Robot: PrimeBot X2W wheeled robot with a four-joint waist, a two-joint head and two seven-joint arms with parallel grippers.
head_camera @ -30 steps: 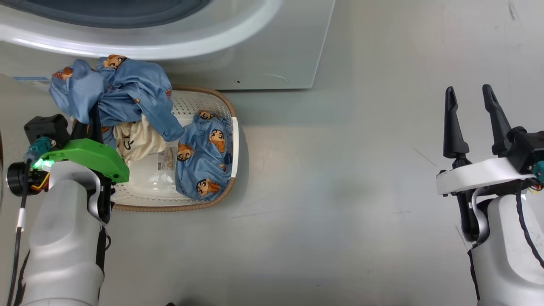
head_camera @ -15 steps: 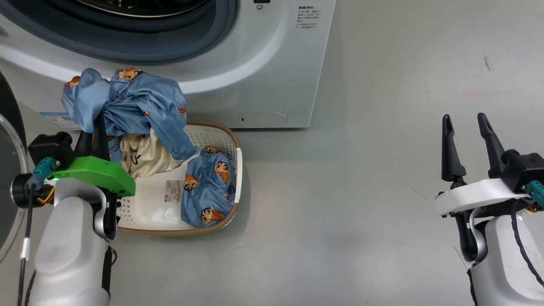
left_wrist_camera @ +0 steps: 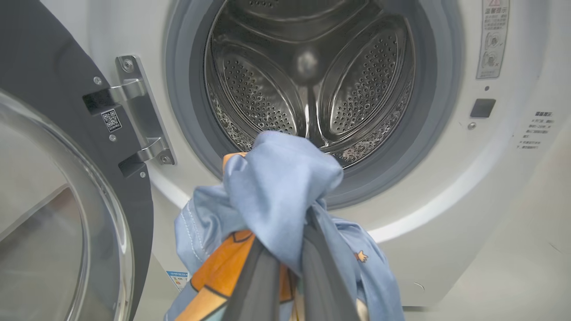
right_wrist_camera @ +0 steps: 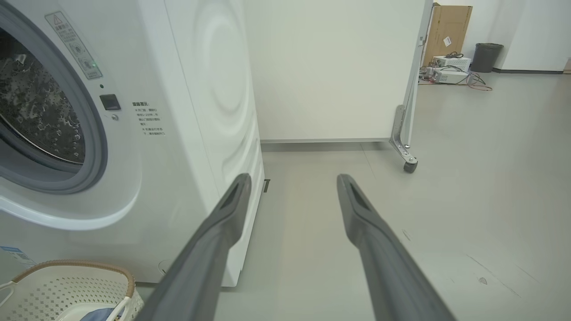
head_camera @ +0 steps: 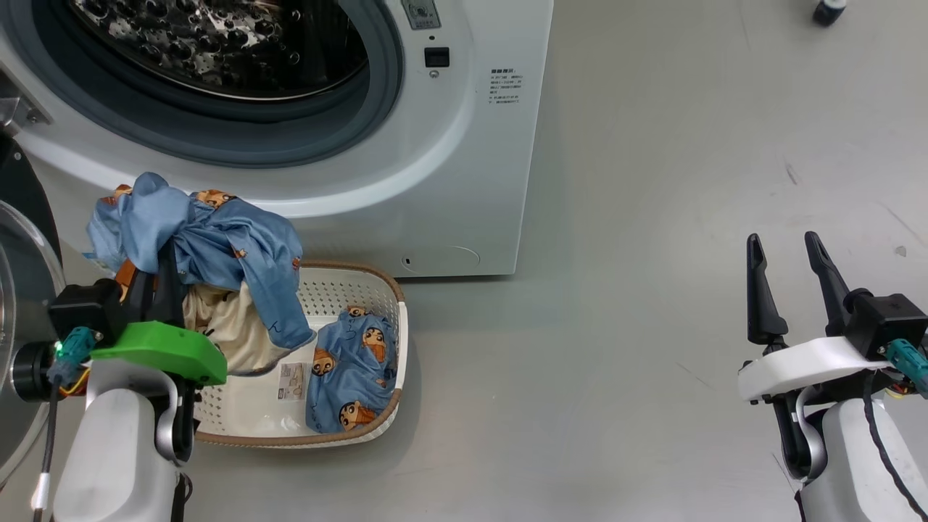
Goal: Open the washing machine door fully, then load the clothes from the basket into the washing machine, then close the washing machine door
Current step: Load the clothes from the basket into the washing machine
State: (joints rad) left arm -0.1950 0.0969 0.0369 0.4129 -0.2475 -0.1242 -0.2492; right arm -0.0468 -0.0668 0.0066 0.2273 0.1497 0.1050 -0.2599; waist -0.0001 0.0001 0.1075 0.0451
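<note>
Clamping: left pincer (head_camera: 159, 264) on clothes (head_camera: 210, 243), bunched over its tips | right pincer (head_camera: 781, 243) apart, well aside

washing machine (head_camera: 449, 181): one is counted
door (left_wrist_camera: 49, 62): one is counted
hinge arms (left_wrist_camera: 127, 87): two are counted on the door
drum (left_wrist_camera: 308, 76): one is counted
basket (head_camera: 341, 290): one is counted
clothes (head_camera: 217, 243): two blue bundles are counted, one above the basket and one inside it; the number of garments in each cannot be told
cream cloth (head_camera: 225, 330): one piece is counted
grippers: two are counted, the left gripper (head_camera: 158, 272) and the right gripper (head_camera: 781, 239), with two fingers each
label (head_camera: 292, 380): one is counted on the basket floor
cardboard box (right_wrist_camera: 448, 26): one is counted
bin (right_wrist_camera: 486, 57): one is counted
caster (right_wrist_camera: 410, 166): one is counted
</note>
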